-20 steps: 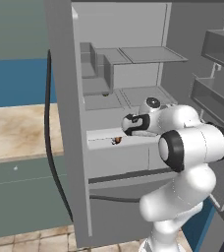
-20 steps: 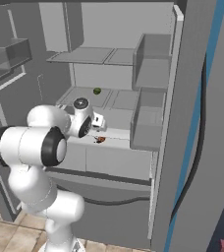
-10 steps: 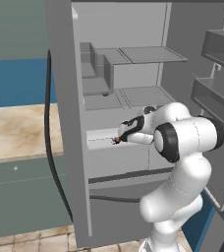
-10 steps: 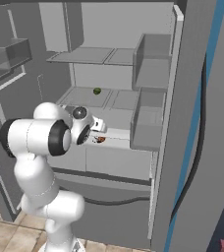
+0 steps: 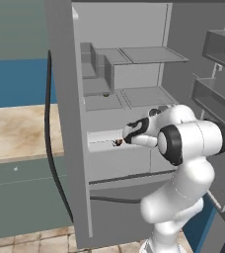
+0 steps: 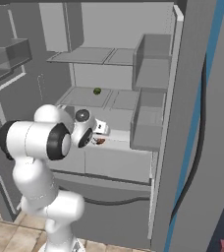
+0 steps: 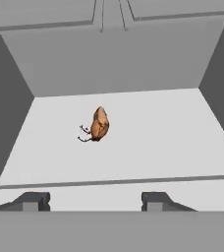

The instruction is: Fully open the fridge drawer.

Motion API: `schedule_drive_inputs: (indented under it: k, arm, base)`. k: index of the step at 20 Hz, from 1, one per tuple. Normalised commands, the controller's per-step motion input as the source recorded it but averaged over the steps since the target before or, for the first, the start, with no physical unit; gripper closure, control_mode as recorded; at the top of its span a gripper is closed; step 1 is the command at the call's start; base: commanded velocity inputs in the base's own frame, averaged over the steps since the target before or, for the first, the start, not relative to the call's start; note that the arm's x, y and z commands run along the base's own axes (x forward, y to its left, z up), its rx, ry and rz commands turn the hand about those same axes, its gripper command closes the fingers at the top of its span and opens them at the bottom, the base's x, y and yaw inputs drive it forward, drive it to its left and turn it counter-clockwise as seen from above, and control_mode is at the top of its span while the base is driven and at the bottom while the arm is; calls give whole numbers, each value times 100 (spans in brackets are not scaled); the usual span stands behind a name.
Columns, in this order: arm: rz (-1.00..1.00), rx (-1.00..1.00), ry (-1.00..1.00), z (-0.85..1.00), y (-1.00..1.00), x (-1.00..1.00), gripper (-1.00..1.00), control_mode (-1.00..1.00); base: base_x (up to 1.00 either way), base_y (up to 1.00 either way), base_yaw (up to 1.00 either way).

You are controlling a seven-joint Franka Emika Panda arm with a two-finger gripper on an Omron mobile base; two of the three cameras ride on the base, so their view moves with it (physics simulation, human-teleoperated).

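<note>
I see my two-finger gripper (image 7: 92, 201) with jaws spread wide, straddling the plain front rim of the wide light-grey fridge drawer (image 7: 133, 189), its whitish floor just beyond, holding a small brown-orange lump (image 7: 99, 124).

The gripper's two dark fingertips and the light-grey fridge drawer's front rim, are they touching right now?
Cannot tell. In the hand view the gripper has its fingertips spread along the front rim of the light-grey fridge drawer, but no contact or gap shows plainly.

Bystanders around the end effector (image 7: 89, 199)

Brown-orange root vegetable (image 7: 98, 124) lies just ahead; small green item (image 6: 97, 91) sits above on shelf (image 6: 84, 97).
</note>
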Motion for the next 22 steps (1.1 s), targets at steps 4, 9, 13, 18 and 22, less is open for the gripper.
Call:
schedule_drive_inputs:
  k: [4, 9, 13, 18, 22]
  arm:
    - [-5, 0, 24, -3, -28, -86, -100, -100]
    - [-6, -1, 25, 0, -18, -92, -100, -100]
    - [-7, -3, 28, -1, -11, -89, -100, -100]
    - [-7, -3, 27, -2, -13, -95, -100, -100]
    - [-6, -3, 27, -5, -17, -99, -100, -100]
  base:
    - [0, 0, 0]
    - [0, 0, 0]
    - [0, 0, 0]
    - [0, 0, 0]
    - [0, 0, 0]
